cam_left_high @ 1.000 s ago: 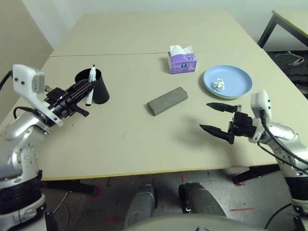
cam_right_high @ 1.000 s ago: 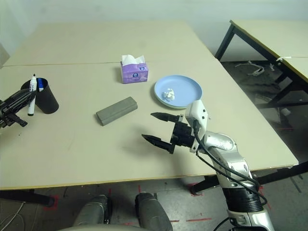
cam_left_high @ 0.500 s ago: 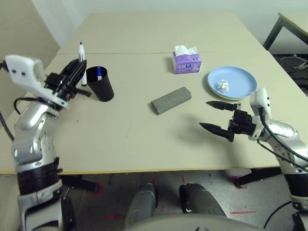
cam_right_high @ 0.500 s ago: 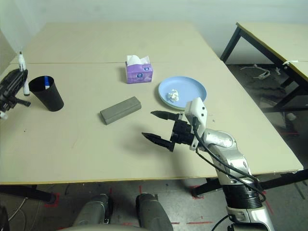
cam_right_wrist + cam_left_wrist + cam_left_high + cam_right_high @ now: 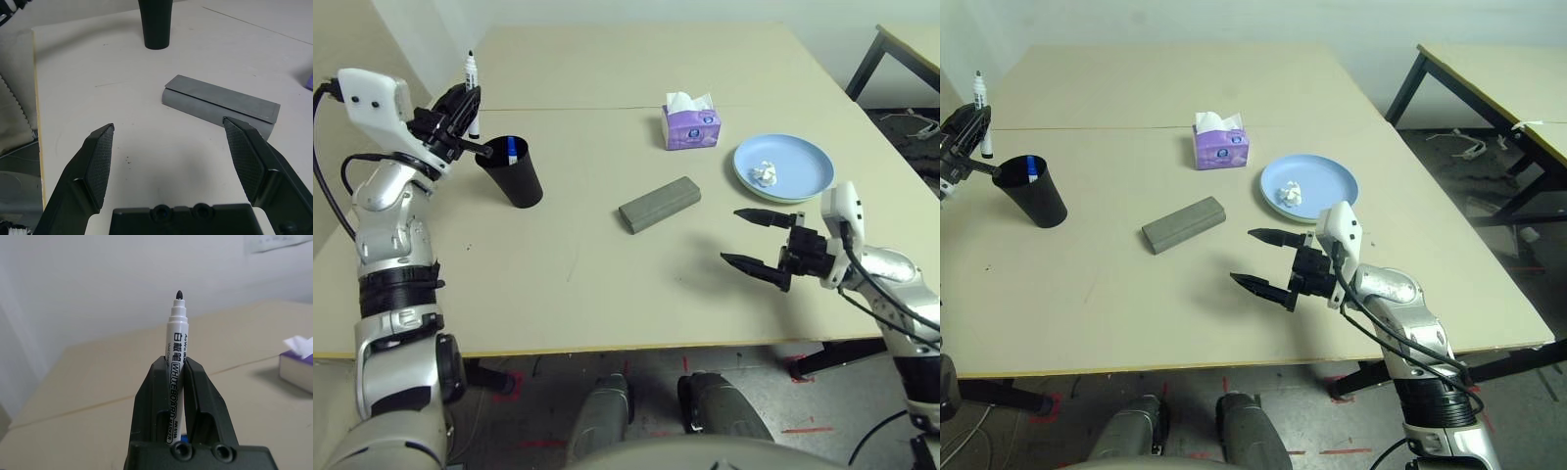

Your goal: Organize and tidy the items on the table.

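While the left gripper point(image 5: 460, 106) jaws clamp the black-capped marker point(image 5: 470, 78) upright and the right gripper point(image 5: 759, 240) gapes empty, a misaligned drop could miss the black cup point(image 5: 512, 171).

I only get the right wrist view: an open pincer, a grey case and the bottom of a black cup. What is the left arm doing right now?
Observer: The left pincer is shut on a white marker, held upright beside the rim of the black cup.
Reviewer: Anything inside that cup?
Observer: Yes, a blue-capped marker stands in it.
Reviewer: Anything else left to tidy?
Observer: A white paper wad lies on a blue plate, off to the robot's right.
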